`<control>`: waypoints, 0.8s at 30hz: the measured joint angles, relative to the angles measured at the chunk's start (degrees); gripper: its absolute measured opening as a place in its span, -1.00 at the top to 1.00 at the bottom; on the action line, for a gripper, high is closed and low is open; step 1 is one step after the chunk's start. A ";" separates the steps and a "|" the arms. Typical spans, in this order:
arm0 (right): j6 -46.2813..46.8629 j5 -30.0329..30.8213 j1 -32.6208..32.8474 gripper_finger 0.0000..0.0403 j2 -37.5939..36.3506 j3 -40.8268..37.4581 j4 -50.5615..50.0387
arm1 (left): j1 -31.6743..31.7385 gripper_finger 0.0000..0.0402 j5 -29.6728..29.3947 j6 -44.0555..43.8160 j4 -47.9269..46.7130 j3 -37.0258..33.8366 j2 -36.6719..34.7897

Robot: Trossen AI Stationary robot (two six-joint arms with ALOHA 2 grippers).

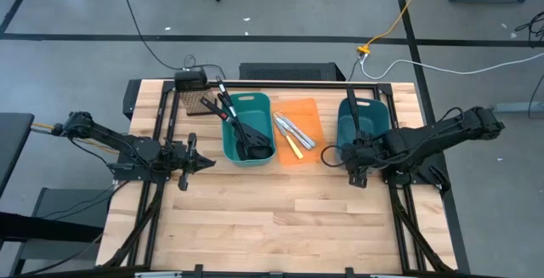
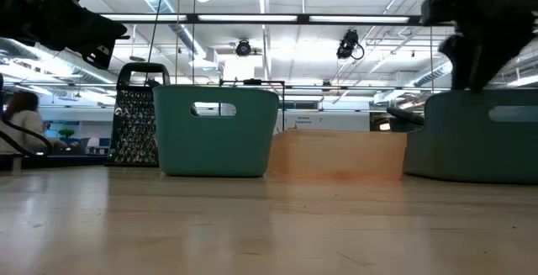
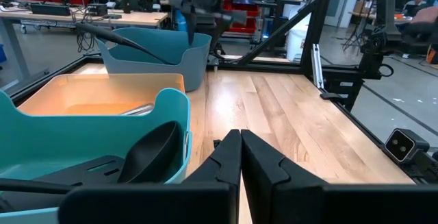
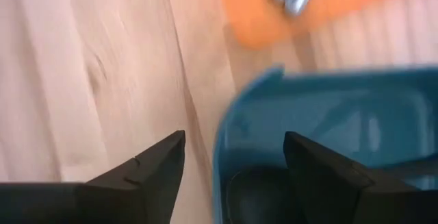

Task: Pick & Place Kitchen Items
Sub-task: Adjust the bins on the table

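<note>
I saw the long black kitchen tools (image 1: pixel 242 133), ladles and slotted spatulas, piled in the light teal plastic bin (image 1: pixel 229 146) that sat just past the tips of my left gripper (image 1: pixel 206 162). Their handles poked out over the far rim of that bin. From the left wrist camera I could see a black ladle bowl (image 3: pixel 152 152) leaning inside the bin's near wall. The slim silver knives (image 1: pixel 287 127) and the yellow-handled knife (image 1: pixel 294 148) lay in the flat orange tray (image 1: pixel 306 112), which sat between my two grippers, closer to the right one.

My right gripper (image 1: pixel 333 155) hung over the corner of the dark teal plastic bin (image 1: pixel 347 129), beside the orange tray. Its two fingers stood wide apart and held nothing. Between them I could see the bin's rim and something dark and round (image 4: pixel 256 193) inside the bin, too blurry for me to name.

My left gripper's fingers were pressed together and held nothing. It sat over the bare wooden table (image 1: pixel 280 218).

A metal box grater (image 2: pixel 134 115) stood to the left of the light teal bin, closer to my left gripper than to my right one.
</note>
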 joint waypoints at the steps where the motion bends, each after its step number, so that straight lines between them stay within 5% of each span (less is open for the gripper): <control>1: -0.44 0.06 0.00 -0.28 0.00 1.32 0.00 | 0.02 0.94 0.00 0.00 -0.02 0.00 0.00; 9: -5.73 5.83 -0.56 -0.28 1.87 8.04 4.82 | 0.00 0.94 0.00 -0.02 -0.08 0.00 0.00; 24: -20.52 3.60 -9.39 -0.28 19.02 11.42 18.03 | 0.00 0.94 0.00 -0.02 -0.18 0.00 0.00</control>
